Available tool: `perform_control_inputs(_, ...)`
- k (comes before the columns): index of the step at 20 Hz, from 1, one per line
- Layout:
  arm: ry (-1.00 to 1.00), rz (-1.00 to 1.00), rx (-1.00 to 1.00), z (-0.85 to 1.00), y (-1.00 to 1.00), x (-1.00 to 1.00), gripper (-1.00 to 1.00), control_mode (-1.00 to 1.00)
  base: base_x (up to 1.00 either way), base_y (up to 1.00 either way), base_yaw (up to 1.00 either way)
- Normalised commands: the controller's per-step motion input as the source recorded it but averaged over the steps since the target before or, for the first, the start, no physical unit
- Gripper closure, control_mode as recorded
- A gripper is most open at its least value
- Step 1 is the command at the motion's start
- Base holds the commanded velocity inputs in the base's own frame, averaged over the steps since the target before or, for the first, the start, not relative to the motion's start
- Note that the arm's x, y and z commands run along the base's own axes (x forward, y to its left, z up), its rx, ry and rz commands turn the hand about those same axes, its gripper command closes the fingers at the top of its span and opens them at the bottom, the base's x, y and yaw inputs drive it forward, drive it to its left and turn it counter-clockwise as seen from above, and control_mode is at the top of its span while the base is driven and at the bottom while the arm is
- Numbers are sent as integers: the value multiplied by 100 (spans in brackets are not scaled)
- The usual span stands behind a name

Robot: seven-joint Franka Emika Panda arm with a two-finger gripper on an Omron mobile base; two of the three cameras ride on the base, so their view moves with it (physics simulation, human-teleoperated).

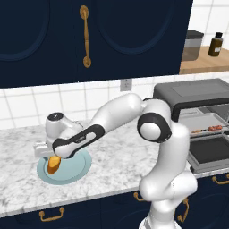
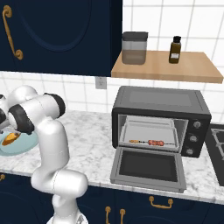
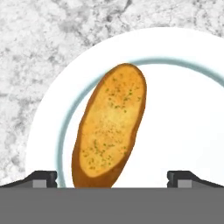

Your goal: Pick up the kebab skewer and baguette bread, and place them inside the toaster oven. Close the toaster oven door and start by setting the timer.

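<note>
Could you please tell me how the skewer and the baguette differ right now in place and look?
The skewer lies on the rack inside the open oven; the baguette lies on the plate. The skewer is a thin stick with reddish chunks; the baguette is a stubby golden loaf. Neither is held.

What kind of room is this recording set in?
A rendered home kitchen, apparently: a marble counter under dark blue cabinets, a tiled back wall, and a toaster oven with its door down and a kebab skewer inside.
</note>
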Motion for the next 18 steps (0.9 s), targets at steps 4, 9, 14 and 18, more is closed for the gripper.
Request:
perform_control_inputs(4,0,0,0,-28,4,4,-100,-100,0,0,0)
perform_control_inputs(9,0,0,0,-24,4,8,-100,-100,0,0,0)
perform_control_inputs(14,0,0,0,-23,0,15,-100,-100,0,0,0)
perform_control_inputs(18,0,0,0,-20,2,15,-100,-100,0,0,0)
